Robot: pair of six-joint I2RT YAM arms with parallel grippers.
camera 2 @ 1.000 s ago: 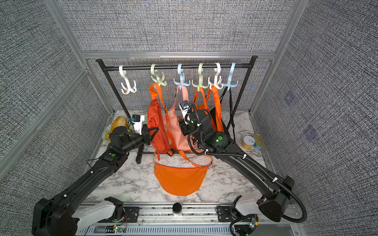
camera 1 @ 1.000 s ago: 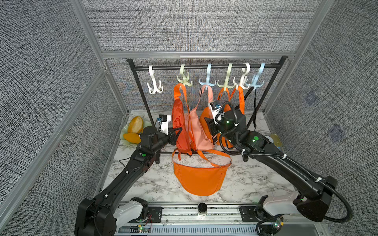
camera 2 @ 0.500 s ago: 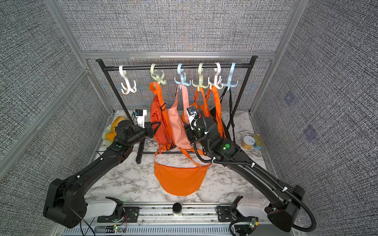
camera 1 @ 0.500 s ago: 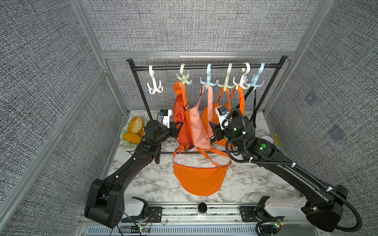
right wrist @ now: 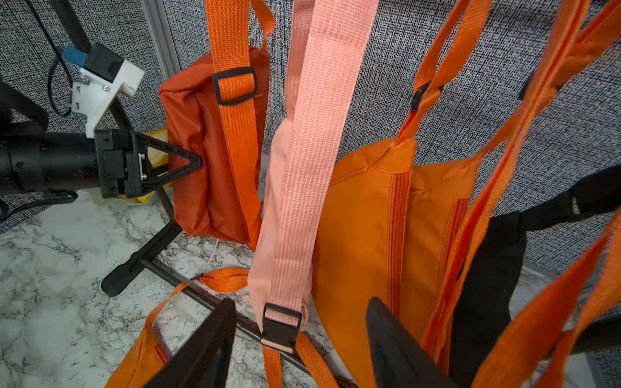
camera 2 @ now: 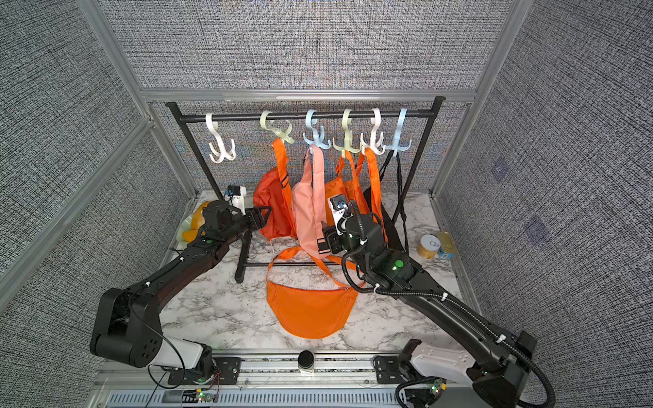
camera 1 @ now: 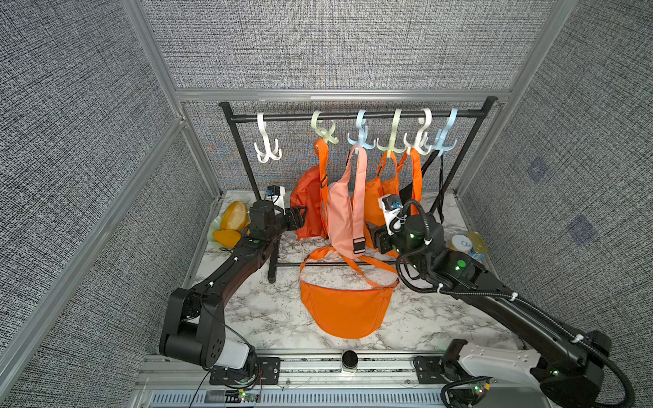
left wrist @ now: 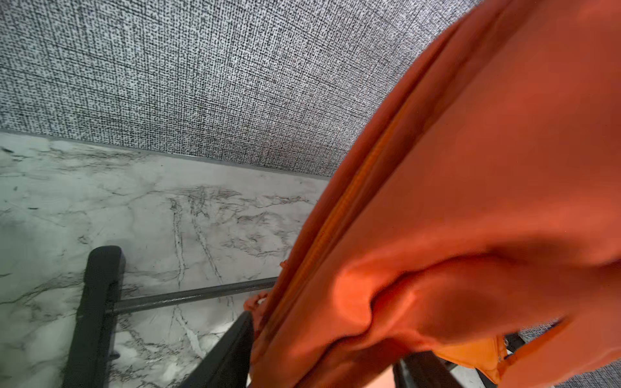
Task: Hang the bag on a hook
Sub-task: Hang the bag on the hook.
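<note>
dark orange bag [camera 1: 306,208] seen hung by strap on pale green hook [camera 1: 323,131]; rail [camera 1: 374,116] set along 12 o'clock side of worktop [camera 1: 268,318]. left fingers [left wrist: 228,352] held spread at bag's 9 o'clock, fabric bulging between them, contact not made out. right fingers [right wrist: 208,346] held spread, nothing gripped, pink bag [right wrist: 285,208] buckle just beyond. crescent orange bag [camera 1: 344,307] laid flat at worktop centre, 6 o'clock of rail. fruit [camera 1: 233,215] seen at 10 o'clock, cans [camera 1: 461,243] at 3 o'clock.
</note>
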